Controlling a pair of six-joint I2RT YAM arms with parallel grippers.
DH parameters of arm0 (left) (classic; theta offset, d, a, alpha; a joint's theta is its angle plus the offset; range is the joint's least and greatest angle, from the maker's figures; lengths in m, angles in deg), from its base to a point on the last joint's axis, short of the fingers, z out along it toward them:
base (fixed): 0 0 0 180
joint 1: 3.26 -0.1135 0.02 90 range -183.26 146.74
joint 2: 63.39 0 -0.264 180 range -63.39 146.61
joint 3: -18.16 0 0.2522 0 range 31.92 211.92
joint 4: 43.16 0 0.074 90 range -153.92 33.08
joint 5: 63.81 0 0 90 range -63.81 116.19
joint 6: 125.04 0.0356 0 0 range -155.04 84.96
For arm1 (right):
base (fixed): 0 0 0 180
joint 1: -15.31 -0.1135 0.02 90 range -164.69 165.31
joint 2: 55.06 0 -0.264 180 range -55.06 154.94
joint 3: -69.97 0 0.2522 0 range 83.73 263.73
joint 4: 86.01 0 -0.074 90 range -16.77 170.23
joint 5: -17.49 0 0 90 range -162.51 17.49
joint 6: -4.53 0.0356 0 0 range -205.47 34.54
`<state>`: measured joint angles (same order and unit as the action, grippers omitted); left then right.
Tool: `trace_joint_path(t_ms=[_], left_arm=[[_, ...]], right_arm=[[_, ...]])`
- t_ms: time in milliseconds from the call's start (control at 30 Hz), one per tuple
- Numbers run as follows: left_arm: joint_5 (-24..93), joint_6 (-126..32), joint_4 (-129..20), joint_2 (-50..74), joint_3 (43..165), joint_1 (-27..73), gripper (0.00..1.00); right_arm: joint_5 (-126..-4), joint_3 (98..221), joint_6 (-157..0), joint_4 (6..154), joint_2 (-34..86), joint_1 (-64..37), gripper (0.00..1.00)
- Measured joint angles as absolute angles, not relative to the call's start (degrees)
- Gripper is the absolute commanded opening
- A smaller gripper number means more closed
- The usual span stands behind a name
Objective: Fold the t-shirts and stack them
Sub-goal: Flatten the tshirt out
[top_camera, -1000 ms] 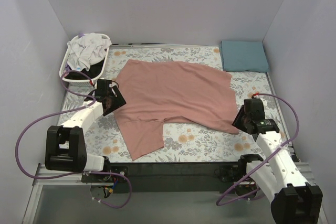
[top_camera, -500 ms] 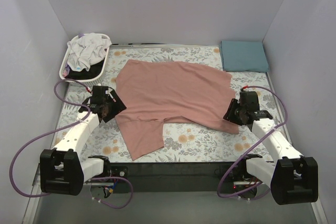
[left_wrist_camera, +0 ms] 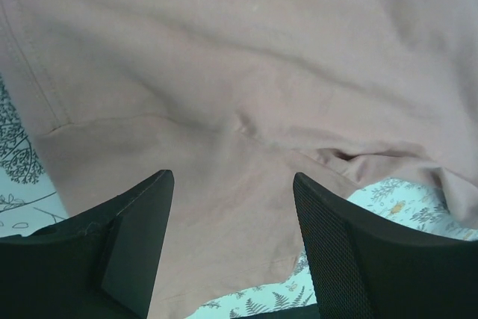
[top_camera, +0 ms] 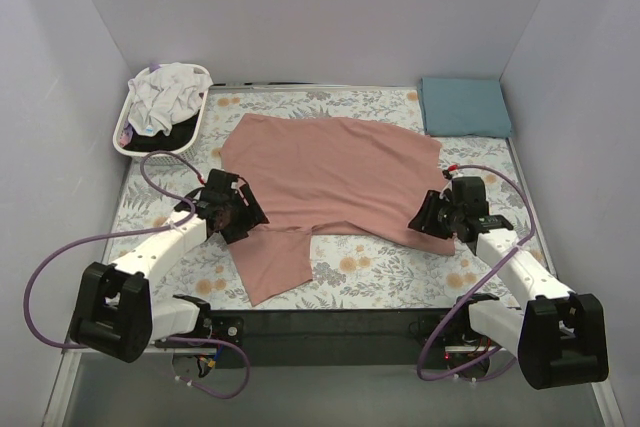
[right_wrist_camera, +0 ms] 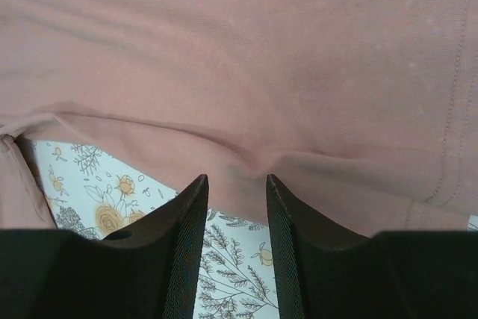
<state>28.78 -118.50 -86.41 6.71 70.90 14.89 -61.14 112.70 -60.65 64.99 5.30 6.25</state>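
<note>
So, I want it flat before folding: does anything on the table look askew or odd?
The pink t-shirt lies skewed on the floral cloth. It is creased, with one flap jutting toward the near edge. Nothing looks spilled or damaged.

Both arms stretched forward low, angled inward; left gripper (top_camera: 240, 215) (left_wrist_camera: 231, 184) jaws spread wide; right gripper (top_camera: 425, 217) (right_wrist_camera: 235, 184) jaws parted, narrower gap

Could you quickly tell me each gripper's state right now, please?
Left gripper: open over the pink t-shirt, holding nothing.
Right gripper: open at its edge, holding nothing.
</note>
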Motion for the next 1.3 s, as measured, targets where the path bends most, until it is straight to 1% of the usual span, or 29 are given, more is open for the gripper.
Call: trace_joint_path(t_ms=[133,233,300,533,600,767,933,1000,1100,1200,1233,1300], left_arm=[[28.5,-120.3,-86.5,6.0,67.0,15.0,0.64],[27.7,-121.9,-87.6,5.3,64.2,15.0,0.64],[26.3,-123.1,-88.3,4.2,64.0,15.0,0.65],[22.2,-124.7,-94.0,3.4,64.7,14.3,0.67],[21.5,-123.7,-95.7,4.0,65.5,12.3,0.67],[21.4,-121.4,-96.0,6.1,66.2,5.3,0.67],[21.9,-119.2,-96.5,6.5,68.0,4.2,0.68],[22.3,-118.2,-97.0,5.5,69.6,4.2,0.68],[22.5,-116.3,-96.5,3.1,72.2,4.2,0.68],[22.7,-113.4,-93.5,0.1,72.9,4.2,0.68],[22.8,-112.6,-92.7,-0.5,72.8,4.2,0.68],[23.1,-110.5,-89.7,-2.6,71.4,4.2,0.68]], right_arm=[[-62.7,111.3,-60.5,65.8,5.8,6.3,0.44],[-63.6,109.6,-60.4,66.1,8.4,6.6,0.44],[-63.4,109.1,-60.0,67.2,9.5,7.6,0.45],[-63.0,109.0,-59.4,66.3,8.7,10.9,0.52],[-64.3,109.0,-59.4,64.6,7.4,11.9,0.55],[-66.9,108.2,-58.8,60.4,3.5,12.9,0.56],[-66.9,108.5,-59.8,57.7,1.8,11.6,0.54],[-66.7,109.6,-60.2,56.7,2.0,7.6,0.54],[-68.3,114.5,-61.0,56.9,4.4,-6.1,0.51],[-69.5,119.6,-62.0,60.6,8.3,-19.8,0.45],[-69.7,120.7,-62.1,62.0,9.5,-22.8,0.42],[-70.0,123.3,-63.1,64.9,13.2,-30.5,0.4]])
